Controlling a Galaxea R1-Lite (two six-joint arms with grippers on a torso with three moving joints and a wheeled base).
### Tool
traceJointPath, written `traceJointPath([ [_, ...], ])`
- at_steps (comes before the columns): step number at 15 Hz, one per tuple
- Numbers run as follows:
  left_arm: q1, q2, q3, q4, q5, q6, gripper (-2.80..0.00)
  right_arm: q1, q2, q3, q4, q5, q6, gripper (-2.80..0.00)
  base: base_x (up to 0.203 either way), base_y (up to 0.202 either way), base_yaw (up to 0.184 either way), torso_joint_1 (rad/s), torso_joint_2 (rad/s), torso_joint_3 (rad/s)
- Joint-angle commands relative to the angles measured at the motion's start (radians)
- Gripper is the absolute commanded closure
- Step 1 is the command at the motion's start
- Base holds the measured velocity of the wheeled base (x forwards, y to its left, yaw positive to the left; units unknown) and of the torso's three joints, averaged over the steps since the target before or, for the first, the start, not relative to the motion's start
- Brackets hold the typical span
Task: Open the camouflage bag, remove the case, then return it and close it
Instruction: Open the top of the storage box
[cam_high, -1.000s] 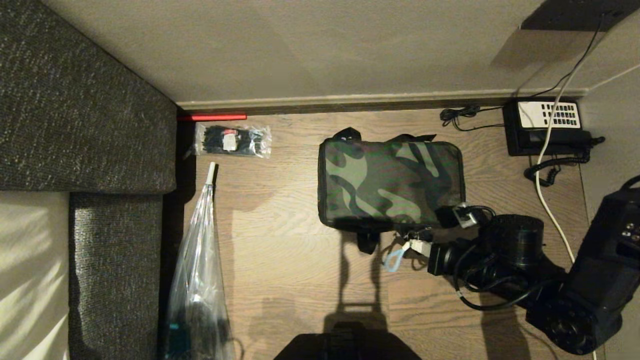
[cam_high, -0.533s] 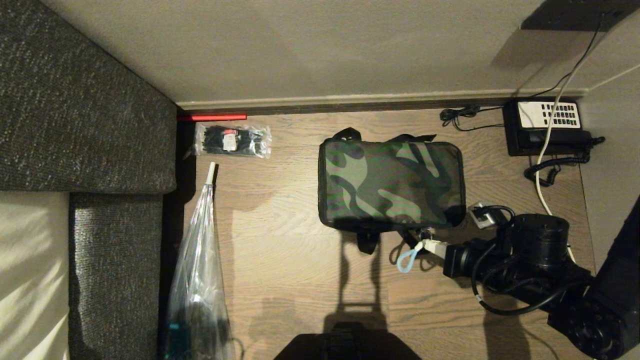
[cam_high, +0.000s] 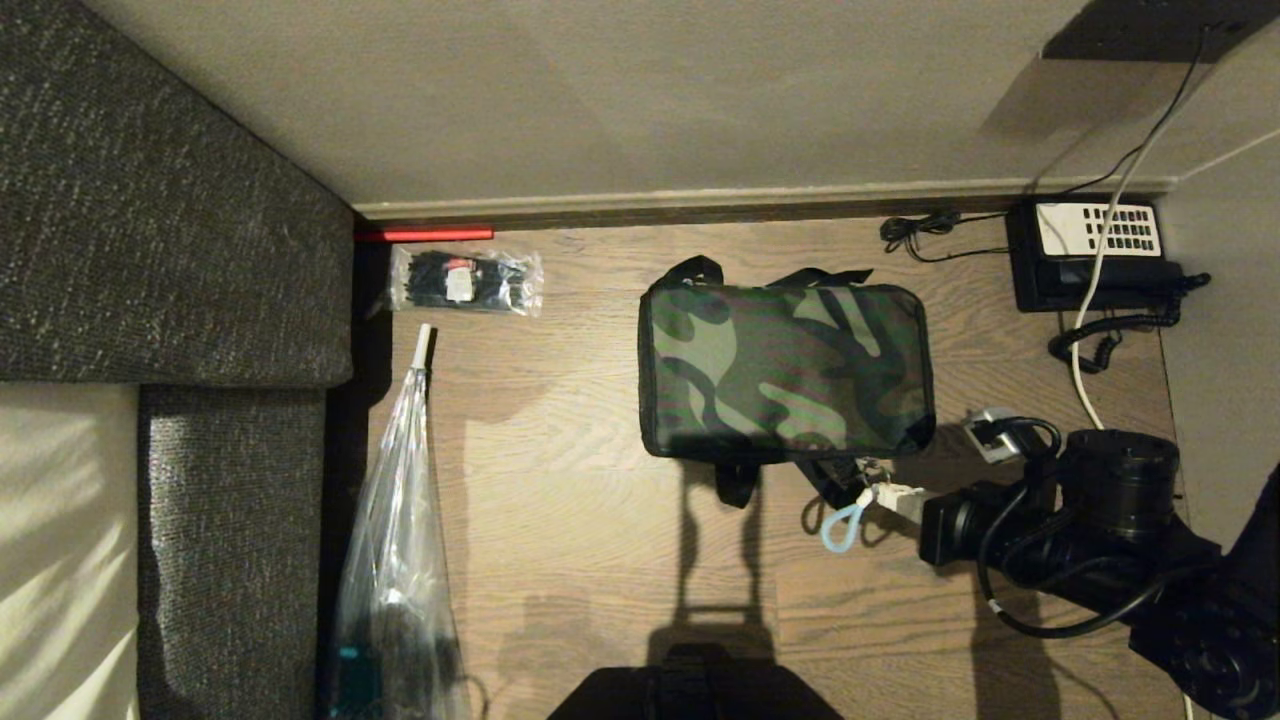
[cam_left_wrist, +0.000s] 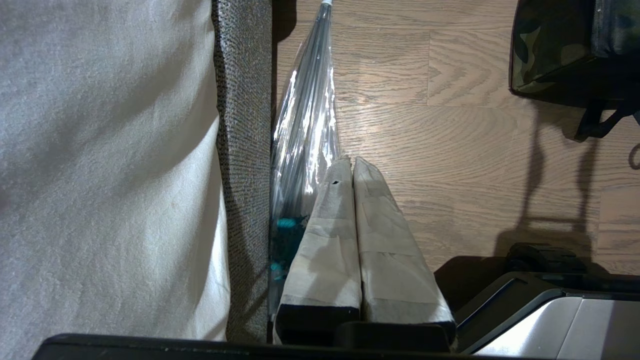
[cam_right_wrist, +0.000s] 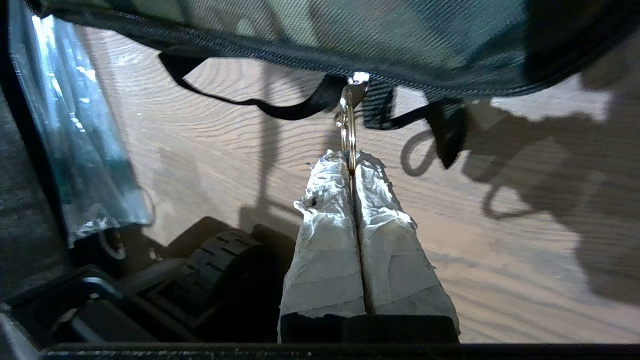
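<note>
Camouflage bag (cam_high: 785, 368) zipped on wood floor (cam_high: 560, 520), right gripper (cam_right_wrist: 351, 156) clenched on zipper ring (cam_right_wrist: 348, 131), left gripper (cam_left_wrist: 352, 161) closed, empty, beside clear plastic umbrella (cam_left_wrist: 305, 135)

Head cam looks straight down at the floor and camouflage bag (cam_high: 785, 370) from high up, left wrist cam sits low by the sofa (cam_left_wrist: 240, 150), right wrist cam's super close under the bag's near edge.
</note>
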Motion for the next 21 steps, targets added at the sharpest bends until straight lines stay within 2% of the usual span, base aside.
traceJointPath([
  [1,0.0,-0.002,0.0,0.0,0.0,0.0,0.0,-0.019,-0.005,0.001,-0.007,0.001,-0.02,0.0,0.0,0.0,0.0,0.0,0.0,0.0],
  [10,0.0,-0.002,0.0,0.0,0.0,0.0,0.0,-0.087,-0.002,-0.002,-0.006,0.003,-0.069,0.0,0.0,0.0,0.0,0.0,0.0,0.0],
  [21,0.0,-0.002,0.0,0.0,0.0,0.0,0.0,-0.107,-0.006,-0.012,0.013,0.003,-0.097,0.0,0.0,0.0,0.0,0.0,0.0,0.0],
])
